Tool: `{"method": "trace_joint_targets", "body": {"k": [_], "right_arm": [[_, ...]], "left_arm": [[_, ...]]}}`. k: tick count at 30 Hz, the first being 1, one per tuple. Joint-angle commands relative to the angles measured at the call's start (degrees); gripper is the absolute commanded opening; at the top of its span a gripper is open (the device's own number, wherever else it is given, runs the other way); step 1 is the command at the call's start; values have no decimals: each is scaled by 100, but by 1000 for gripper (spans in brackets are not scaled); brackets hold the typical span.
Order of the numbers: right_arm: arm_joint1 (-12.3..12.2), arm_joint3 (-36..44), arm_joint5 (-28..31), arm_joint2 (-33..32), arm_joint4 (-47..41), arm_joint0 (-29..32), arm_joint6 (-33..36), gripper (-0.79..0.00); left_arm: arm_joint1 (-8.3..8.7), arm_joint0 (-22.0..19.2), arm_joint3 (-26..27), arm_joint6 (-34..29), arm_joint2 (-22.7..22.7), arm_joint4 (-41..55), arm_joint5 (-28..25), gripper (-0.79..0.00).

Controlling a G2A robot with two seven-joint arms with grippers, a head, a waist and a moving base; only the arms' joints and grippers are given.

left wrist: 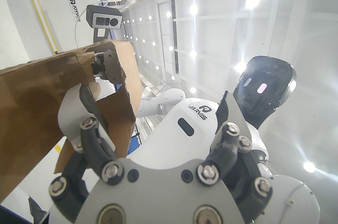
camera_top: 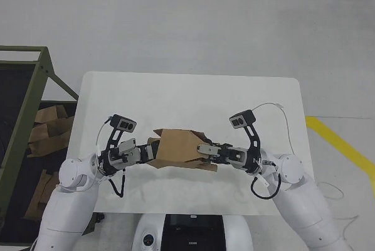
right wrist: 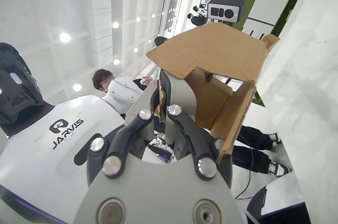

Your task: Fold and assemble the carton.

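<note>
The carton (camera_top: 177,148) ran nine-to-three, right end effector (camera_top: 204,150) pinching its three o'clock edge, left end effector (camera_top: 150,152) splayed open at nine.

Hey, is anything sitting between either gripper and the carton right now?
Nothing visible. The right gripper is shut on a flap of the carton, and the left gripper is open at its other end, one finger against the cardboard.
</note>
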State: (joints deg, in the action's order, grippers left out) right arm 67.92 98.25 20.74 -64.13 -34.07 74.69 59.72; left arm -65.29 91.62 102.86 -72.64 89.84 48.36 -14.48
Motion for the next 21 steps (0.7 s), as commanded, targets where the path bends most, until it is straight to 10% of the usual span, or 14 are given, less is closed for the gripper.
{"method": "trace_joint_targets", "body": {"k": [1,21], "right_arm": [[5,-26,-17,40,2,-33,25,-785],[24,-274,-230,266,-130,-341,455,-785]], "left_arm": [[2,-15,-9,0,-31,-15,8,0],[74,-168,-47,-329,-216,-423,188,0]]}}
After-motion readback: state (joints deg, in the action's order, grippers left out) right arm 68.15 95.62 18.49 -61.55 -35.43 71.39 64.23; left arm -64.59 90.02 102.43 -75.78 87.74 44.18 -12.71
